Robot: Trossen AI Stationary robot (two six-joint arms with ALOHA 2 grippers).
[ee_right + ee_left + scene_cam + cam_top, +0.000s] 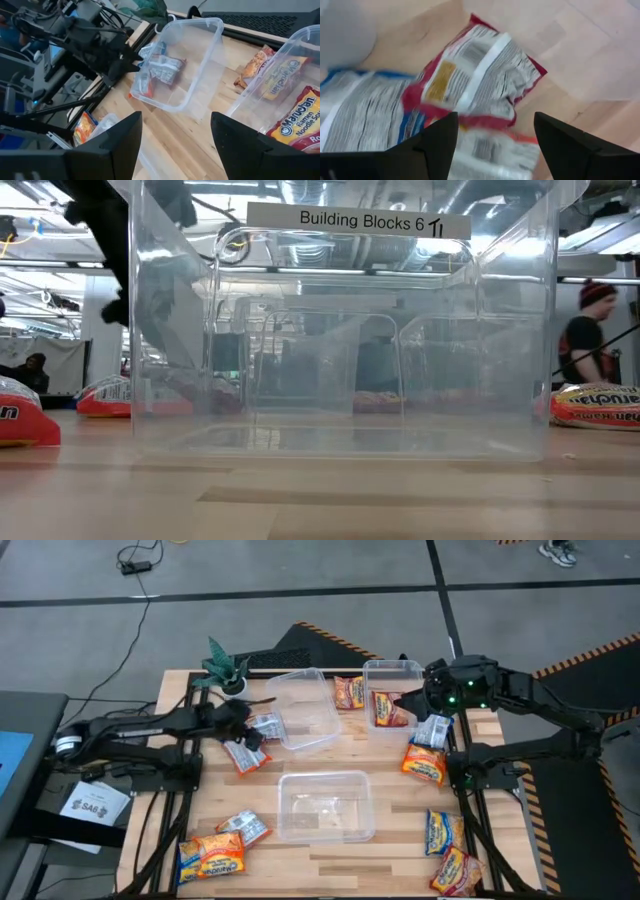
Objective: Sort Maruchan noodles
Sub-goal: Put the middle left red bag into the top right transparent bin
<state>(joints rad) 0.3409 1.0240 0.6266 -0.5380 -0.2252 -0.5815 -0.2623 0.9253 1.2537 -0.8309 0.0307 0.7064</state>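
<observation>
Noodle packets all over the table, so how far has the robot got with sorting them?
Barely started. One red packet already lies in the far right tub; the other two tubs look empty. In hand: the left gripper, jaws open, hovers over a small pile of packets beside the far left tub. The right gripper is open, holding nothing. Left: the packets scattered around the near corners and right edge.

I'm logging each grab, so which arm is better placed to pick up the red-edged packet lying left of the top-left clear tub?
Left. The left gripper hangs open directly over that red-edged crinkly plastic packet, fingers on either side. The right gripper is open too, but across the table beside the far clear plastic tub.
</observation>
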